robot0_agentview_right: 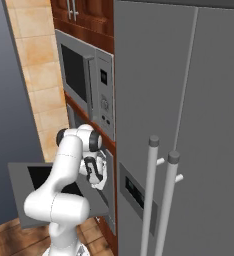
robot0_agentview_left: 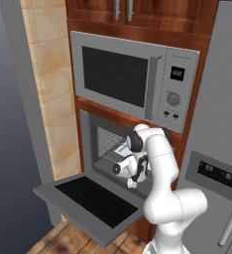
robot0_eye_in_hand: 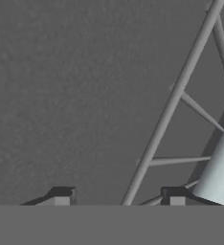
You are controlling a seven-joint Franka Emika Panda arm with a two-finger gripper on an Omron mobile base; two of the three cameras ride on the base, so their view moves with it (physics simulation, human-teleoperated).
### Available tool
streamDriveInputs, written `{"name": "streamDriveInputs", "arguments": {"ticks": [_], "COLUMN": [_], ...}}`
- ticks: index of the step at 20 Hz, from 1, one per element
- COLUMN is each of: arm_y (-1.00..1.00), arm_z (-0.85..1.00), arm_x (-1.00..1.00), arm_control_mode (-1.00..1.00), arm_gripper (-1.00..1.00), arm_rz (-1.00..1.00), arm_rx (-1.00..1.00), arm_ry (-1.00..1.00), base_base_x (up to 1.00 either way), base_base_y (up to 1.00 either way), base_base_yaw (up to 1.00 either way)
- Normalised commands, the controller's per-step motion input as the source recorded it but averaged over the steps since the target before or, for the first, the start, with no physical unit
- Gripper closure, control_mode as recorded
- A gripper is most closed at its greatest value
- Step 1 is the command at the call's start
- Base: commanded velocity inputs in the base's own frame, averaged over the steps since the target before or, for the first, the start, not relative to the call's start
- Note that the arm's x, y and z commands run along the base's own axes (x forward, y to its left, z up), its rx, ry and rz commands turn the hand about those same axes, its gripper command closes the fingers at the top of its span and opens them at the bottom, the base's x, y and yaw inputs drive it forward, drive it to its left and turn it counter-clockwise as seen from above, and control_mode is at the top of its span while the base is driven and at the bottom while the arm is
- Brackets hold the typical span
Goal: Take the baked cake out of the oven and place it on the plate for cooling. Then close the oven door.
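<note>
The gripper (robot0_agentview_left: 132, 183) hangs low at the mouth of the oven (robot0_agentview_left: 120, 146), just above the hinge end of the oven door (robot0_agentview_left: 90, 201), which lies dropped flat and reaches out toward the near left. In the hand view its two dark fingertips (robot0_eye_in_hand: 61, 195) stand apart at the bottom edge, with the front bar of the wire rack (robot0_eye_in_hand: 173, 98) running diagonally up between them; whether they are pressing on that bar or on anything else I cannot tell.

A pale, rounded metallic edge (robot0_eye_in_hand: 221, 170) shows just right of the right fingertip. This may be the rim of the cake's pan, but too little of it is visible to be sure. If so, the cake lies to the gripper's right and slightly deeper in, so the next move likely needs a shift that way.

The rack wires cross the approach and could snag a finger. The microwave (robot0_agentview_left: 133, 82) sits directly above the oven, and the fridge (robot0_agentview_right: 184, 125) stands close on the right, crowding the elbow.
</note>
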Motion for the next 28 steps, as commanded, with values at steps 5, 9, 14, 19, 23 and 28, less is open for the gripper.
{"name": "streamDriveInputs", "arguments": {"ticks": [5, 9, 14, 19, 23, 28], "arm_y": [0.10, 0.26, 0.38, 0.50, 0.61, 0.79], "arm_z": [-0.46, -0.48, -0.42, -0.38, -0.41, -0.50], "arm_x": [0.00, -0.16, -0.32, -0.49, -0.72, -0.96], "arm_control_mode": [-1.00, -1.00, -1.00, -1.00, -1.00, -1.00], "arm_gripper": [1.00, 1.00, 1.00, 1.00, 1.00, 1.00], "arm_rz": [0.00, 0.00, 0.00, 0.00, 0.00, 0.00], "arm_rx": [0.06, 0.10, 0.12, 0.12, 0.10, 0.03], "arm_ry": [0.08, 0.16, 0.20, 0.22, 0.19, 0.10], "base_base_x": [0.00, 0.00, 0.00, 0.00, 0.00, 0.00], "base_base_y": [0.00, 0.00, 0.00, 0.00, 0.00, 0.00], "base_base_yaw": [0.00, 0.00, 0.00, 0.00, 0.00, 0.00]}}
